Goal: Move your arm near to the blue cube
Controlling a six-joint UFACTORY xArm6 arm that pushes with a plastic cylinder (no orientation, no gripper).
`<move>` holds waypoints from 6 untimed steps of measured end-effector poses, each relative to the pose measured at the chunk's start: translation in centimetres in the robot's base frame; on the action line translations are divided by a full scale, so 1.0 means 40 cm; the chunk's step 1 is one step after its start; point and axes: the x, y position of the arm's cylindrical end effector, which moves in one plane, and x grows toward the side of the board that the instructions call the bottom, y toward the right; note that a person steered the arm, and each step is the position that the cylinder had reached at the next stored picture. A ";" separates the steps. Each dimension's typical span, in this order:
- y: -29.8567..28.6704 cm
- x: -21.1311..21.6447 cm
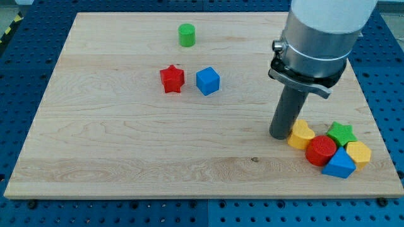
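The blue cube point(207, 81) sits on the wooden board point(126, 145), about midway from left to right, toward the view's top. A red star point(172, 79) lies just to its left, a small gap between them. My tip point(280, 134) rests on the board at the view's right, well to the right of and below the blue cube. It touches or nearly touches the left edge of a yellow block point(302, 134).
A green cylinder point(186, 34) stands near the view's top. At the lower right a cluster holds the yellow block, a red cylinder point(321, 150), a green star point(341, 133), a blue triangular block point(340, 165) and a yellow hexagonal block point(359, 153).
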 end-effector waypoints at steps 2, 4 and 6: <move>0.073 -0.084; -0.208 -0.409; -0.512 -0.429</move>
